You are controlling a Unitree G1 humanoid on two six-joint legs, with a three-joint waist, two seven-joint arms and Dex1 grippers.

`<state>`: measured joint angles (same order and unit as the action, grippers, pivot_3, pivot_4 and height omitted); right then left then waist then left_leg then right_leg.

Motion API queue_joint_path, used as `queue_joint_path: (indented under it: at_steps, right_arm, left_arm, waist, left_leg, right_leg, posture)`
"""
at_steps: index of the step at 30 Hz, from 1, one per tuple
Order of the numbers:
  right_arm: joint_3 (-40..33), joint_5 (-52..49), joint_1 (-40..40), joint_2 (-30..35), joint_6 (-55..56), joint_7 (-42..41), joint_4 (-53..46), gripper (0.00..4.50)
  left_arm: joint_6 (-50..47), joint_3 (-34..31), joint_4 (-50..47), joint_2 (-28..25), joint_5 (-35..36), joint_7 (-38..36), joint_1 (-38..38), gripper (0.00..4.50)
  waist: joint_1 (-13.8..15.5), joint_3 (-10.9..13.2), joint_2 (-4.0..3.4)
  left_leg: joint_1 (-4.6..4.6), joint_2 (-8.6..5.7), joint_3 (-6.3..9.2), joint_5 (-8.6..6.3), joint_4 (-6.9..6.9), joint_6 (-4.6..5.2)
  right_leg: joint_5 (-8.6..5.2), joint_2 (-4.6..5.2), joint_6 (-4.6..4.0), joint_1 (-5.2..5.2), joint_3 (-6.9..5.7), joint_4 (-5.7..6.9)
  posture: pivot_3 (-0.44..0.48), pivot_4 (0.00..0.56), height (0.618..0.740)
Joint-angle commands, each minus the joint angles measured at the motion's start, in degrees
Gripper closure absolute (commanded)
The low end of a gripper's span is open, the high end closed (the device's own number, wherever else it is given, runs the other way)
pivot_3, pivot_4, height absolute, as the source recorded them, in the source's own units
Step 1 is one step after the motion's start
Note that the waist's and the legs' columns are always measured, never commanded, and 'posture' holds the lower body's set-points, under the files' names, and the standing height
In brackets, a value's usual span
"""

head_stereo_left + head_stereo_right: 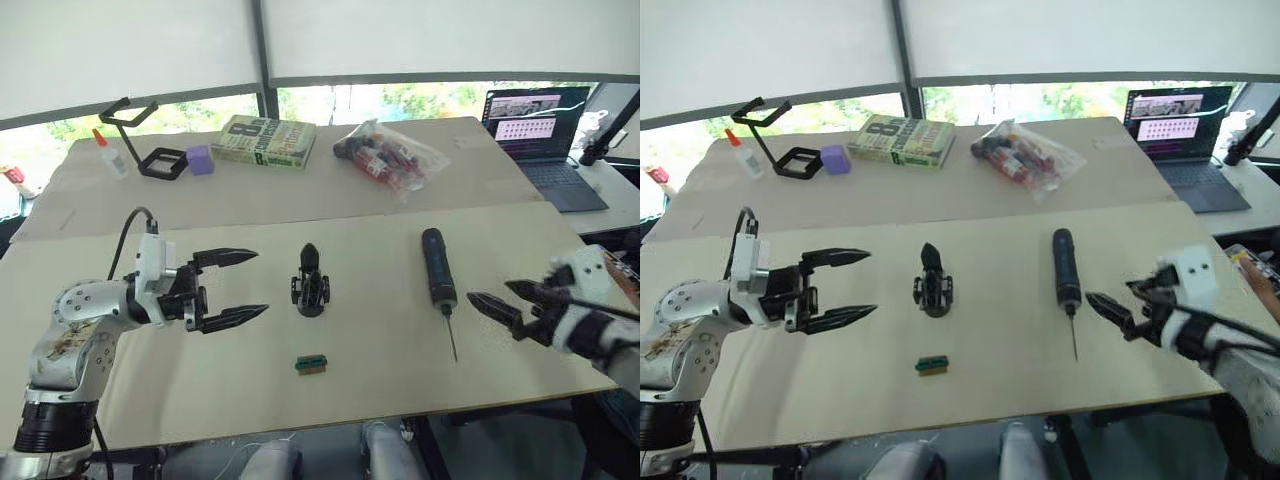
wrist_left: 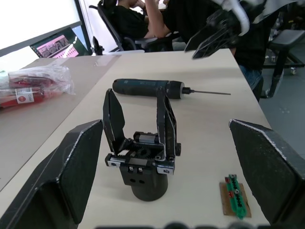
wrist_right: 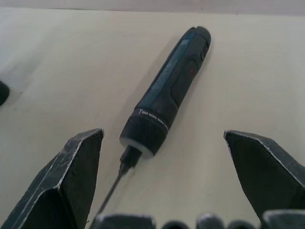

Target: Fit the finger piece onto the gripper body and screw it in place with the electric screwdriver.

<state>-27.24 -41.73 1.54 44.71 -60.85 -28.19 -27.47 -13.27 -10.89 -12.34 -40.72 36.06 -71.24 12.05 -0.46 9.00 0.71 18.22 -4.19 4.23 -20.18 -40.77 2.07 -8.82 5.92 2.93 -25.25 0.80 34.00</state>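
Now electric screwdriver [image 1: 438,266] flat just ahead of spread right tool [image 1: 507,301]; left tool [image 1: 235,288] spread beside gripper body [image 1: 309,283]

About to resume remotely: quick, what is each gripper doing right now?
Left gripper: open, empty, facing the gripper body.
Right gripper: open, empty, beside the electric screwdriver.

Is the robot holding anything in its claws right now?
No. Both claws are open and empty: the left claw faces the gripper body, the right claw is beside the electric screwdriver.
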Motion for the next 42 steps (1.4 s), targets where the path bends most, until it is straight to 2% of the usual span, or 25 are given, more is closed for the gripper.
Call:
queue_joint_path:
  at_steps: [1,5,8,12,13,16,19,20,24,28,33,37,39,42]
  right_arm:
    - [6.5,1.4,9.7,-0.8,-6.6,4.6,7.5,0.00]
    - [12.1,4.4,19.2,-4.7,-7.3,7.9,14.2,0.00]
    - [16.0,7.3,22.7,-6.3,-7.3,9.1,17.4,0.00]
    - [20.4,10.5,24.0,-5.7,-9.7,10.0,19.7,0.00]
    - [21.1,11.3,24.1,-5.5,-10.4,10.4,19.9,0.53]
    - [21.6,12.2,23.5,-5.4,-11.1,10.4,18.1,1.52]
    - [20.3,12.0,22.2,-4.8,-9.4,9.1,14.9,2.45]
    - [20.0,12.0,21.8,-4.8,-8.5,8.7,14.3,2.50]
    - [18.8,9.2,18.2,0.1,-2.1,-0.4,4.9,2.50]
    - [24.2,9.2,12.9,8.1,-2.9,-6.7,-3.3,2.50]
    - [29.1,12.3,11.4,7.6,-0.8,-5.9,-3.1,2.50]
    - [29.7,11.6,12.5,6.7,-2.4,-7.1,-1.4,2.50]
    - [30.2,12.3,12.8,7.0,-1.3,-7.9,-0.8,1.42]
    - [30.6,12.7,15.0,8.6,-1.6,-9.6,-0.3,0.39]
  left_arm:
    - [-0.5,0.6,-3.1,0.5,1.0,1.6,1.7,0.06]
    - [-1.2,1.0,-4.5,0.6,1.1,2.7,1.8,0.06]
    - [-2.2,0.9,-5.3,0.7,1.7,3.6,1.5,0.06]
    - [-2.5,1.0,-6.0,0.6,1.7,3.9,1.1,0.06]
    - [-2.5,1.0,-6.2,0.5,1.8,3.9,1.0,0.00]
    - [-2.4,1.0,-6.4,0.4,2.0,3.6,0.8,0.00]
    - [-2.4,1.3,-6.7,0.2,2.2,3.0,0.7,0.00]
    - [-2.4,1.4,-6.8,0.1,2.3,2.9,0.7,0.00]
    - [-3.7,2.0,-8.2,-0.5,3.9,1.6,0.1,0.00]
    - [-3.5,2.8,-8.8,-0.2,3.6,0.8,-0.6,0.00]
    - [-2.4,4.3,-9.1,0.8,2.3,0.6,-0.7,0.00]
    - [-1.8,4.9,-8.9,0.9,2.2,0.5,-0.1,0.00]
    - [-1.8,5.0,-8.7,0.7,2.2,0.5,0.2,0.00]
    - [-1.9,5.2,-8.7,0.5,2.2,0.6,0.8,0.00]
  waist:
    - [0.2,0.0,0.01]
    - [0.0,0.0,0.00]
    - [0.0,0.0,-0.01]
    - [0.1,0.0,-0.01]
    - [0.0,0.0,-0.01]
    - [0.1,0.0,-0.01]
    - [0.3,0.0,-0.01]
    - [0.3,0.0,-0.01]
    - [0.4,0.0,-0.07]
    - [0.2,0.0,-0.07]
    - [-0.1,0.0,-0.01]
    - [-0.1,0.0,0.00]
    - [-0.1,0.0,0.00]
    - [-0.1,0.0,0.00]
  left_leg:
    - [0.16,0.00,0.00,0.14,-0.01,-0.24]
    - [0.35,-0.02,-0.06,0.07,0.03,-0.20]
    - [0.97,-0.05,-0.07,0.07,0.01,-0.22]
    - [1.16,-0.10,-0.04,0.07,0.04,-0.24]
    - [1.17,-0.11,-0.04,0.06,0.04,-0.22]
    - [1.12,-0.16,-0.05,0.04,0.02,-0.19]
    - [1.07,-0.16,-0.04,0.04,0.00,-0.19]
    - [1.06,-0.15,-0.03,0.04,0.00,-0.19]
    - [1.09,-0.16,-0.04,0.04,0.00,-0.19]
    - [1.09,-0.17,-0.07,0.02,0.00,-0.15]
    - [1.06,-0.10,-0.08,0.03,-0.04,-0.17]
    - [1.03,-0.09,-0.13,0.05,-0.11,-0.21]
    - [1.02,-0.09,-0.13,0.07,-0.11,-0.23]
    - [1.00,-0.07,-0.13,0.08,-0.11,-0.24]
  right_leg:
    - [0.05,0.02,-0.06,-0.16,-0.01,-0.02]
    - [0.06,0.04,-0.02,-0.39,0.00,-0.31]
    - [0.09,0.04,0.02,-1.06,-0.02,-0.06]
    - [0.10,0.11,0.01,-1.28,-0.14,-0.06]
    - [0.10,0.12,0.01,-1.28,-0.16,-0.08]
    - [0.12,0.17,0.06,-1.16,-0.18,-0.20]
    - [0.12,0.16,0.06,-1.09,-0.21,-0.45]
    - [0.12,0.15,0.06,-1.09,-0.22,-0.43]
    - [0.12,0.14,0.06,-1.13,-0.21,-0.35]
    - [0.13,0.15,0.08,-1.14,-0.20,-0.19]
    - [0.14,0.11,0.07,-1.06,-0.21,-0.45]
    - [0.29,0.11,-0.01,-1.04,-0.17,-0.42]
    - [0.35,0.10,-0.03,-1.03,-0.18,-0.41]
    - [0.36,0.07,-0.04,-1.02,-0.18,-0.39]
  posture:
    - [0.000,0.150,0.740]
    - [0.000,0.150,0.740]
    - [0.000,0.150,0.740]
    - [0.000,0.150,0.740]
    - [0.000,0.150,0.740]
    - [0.000,0.150,0.740]
    - [0.000,0.150,0.740]
    - [0.000,0.150,0.740]
    - [0.000,0.150,0.740]
    - [0.000,0.150,0.740]
    - [0.000,0.150,0.740]
    - [0.000,0.150,0.740]
    - [0.000,0.150,0.740]
    - [0.000,0.150,0.740]
